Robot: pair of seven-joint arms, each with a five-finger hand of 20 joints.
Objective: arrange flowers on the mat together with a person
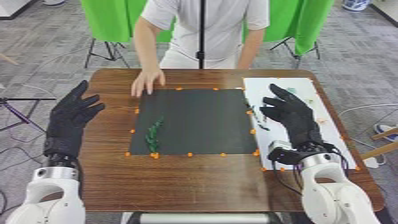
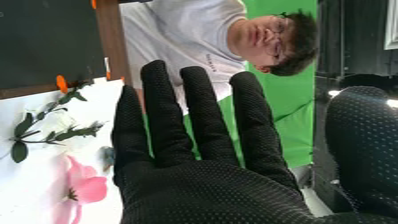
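Here, a leafy green sprig lies on the mat, right hand spread.

This looks like a robotics lab: white jointed robot arms at the brown wooden tabletop's near edge, bright green cloth backdrops beyond its far edge, thin loose cables across the grey floor.

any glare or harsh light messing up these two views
Right wrist view: two small bright lights glare beside the thumb of the right hand, away from the pink flower; head view: no harsh glare on the dark mat, the green sprig stands out against it
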